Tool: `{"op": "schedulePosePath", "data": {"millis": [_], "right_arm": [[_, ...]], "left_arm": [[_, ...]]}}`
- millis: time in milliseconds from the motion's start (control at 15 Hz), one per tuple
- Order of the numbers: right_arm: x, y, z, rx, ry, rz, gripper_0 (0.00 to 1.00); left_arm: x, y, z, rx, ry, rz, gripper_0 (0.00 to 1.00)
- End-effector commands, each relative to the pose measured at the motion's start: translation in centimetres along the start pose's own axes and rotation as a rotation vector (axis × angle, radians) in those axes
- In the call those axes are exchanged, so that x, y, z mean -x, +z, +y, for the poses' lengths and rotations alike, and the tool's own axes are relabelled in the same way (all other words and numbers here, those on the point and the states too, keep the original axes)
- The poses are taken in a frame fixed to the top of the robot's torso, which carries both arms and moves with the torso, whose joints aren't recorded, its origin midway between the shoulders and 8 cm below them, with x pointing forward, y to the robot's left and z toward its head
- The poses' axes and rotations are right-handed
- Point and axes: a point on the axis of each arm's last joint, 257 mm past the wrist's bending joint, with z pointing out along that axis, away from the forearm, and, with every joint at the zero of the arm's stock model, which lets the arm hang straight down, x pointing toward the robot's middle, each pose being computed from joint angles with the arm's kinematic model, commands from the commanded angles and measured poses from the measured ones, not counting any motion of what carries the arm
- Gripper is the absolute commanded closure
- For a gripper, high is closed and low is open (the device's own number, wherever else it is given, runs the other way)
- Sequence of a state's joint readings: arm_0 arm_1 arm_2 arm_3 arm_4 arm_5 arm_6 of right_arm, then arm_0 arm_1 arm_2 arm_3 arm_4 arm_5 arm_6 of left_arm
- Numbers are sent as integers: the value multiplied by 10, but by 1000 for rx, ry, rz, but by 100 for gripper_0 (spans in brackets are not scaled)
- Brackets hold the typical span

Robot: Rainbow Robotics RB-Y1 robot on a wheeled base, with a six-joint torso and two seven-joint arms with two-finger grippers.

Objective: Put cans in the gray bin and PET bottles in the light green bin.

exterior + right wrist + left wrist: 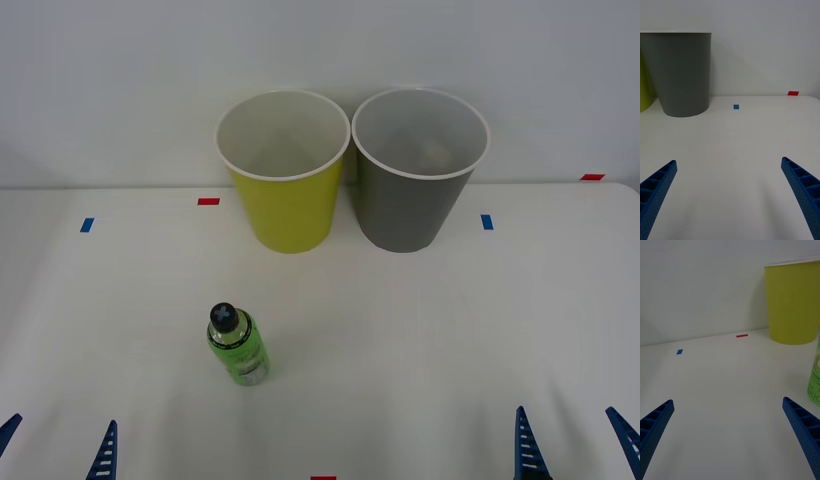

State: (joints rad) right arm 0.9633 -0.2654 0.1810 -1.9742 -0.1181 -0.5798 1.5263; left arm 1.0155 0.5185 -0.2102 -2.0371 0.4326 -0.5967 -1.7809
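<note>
- Left gripper (55, 448): low at the near edge of the table (400, 330), on the robot's left. Its blue ribbed fingers (801, 427) are spread wide apart and hold nothing.
- Right gripper (575, 440): low at the near edge on the robot's right. Fingers (803, 187) likewise spread wide — nothing between them.
- PET bottle (237, 345): small, bright green, black screw cap, printed label. It stands on the table ahead of the left gripper and off toward that gripper's inner side, clear of both fingers. In the left wrist view only a strip of the label is seen, just beyond the fingertip on that side, not touching it.
- Light green bin (284, 172): upright at the far side of the table, well beyond the left gripper and past the bottle. White rim, white inside; no contents visible.
- Gray bin (418, 170): upright, just beside the light green bin on its right — whether the two rims touch cannot be told. It lies well ahead of the right gripper, toward that gripper's inner side. Pale inside; no contents can be made out.
- Tape marks: a blue mark (736, 107) and a red mark (793, 93) lie beyond the right gripper; a blue mark (679, 351) and a red mark (741, 336) beyond the left gripper.
</note>
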Motion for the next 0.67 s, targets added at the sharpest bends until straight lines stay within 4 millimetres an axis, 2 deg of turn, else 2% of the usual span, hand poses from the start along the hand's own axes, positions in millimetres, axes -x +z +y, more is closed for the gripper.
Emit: {"op": "schedulePosePath", "data": {"millis": [67, 533, 600, 667], "right_arm": [[0, 0, 0, 0, 0, 0, 4], [0, 0, 0, 0, 0, 0, 4], [0, 0, 0, 0, 0, 0, 4], [0, 0, 0, 0, 0, 0, 4]], "left_arm": [[0, 0, 0, 0, 0, 0, 0], [0, 0, 0, 0, 0, 0, 0], [-16, 0, -6, -12, -10, 32, 0], [-13, 1, -5, -17, -1, 8, 0]]}}
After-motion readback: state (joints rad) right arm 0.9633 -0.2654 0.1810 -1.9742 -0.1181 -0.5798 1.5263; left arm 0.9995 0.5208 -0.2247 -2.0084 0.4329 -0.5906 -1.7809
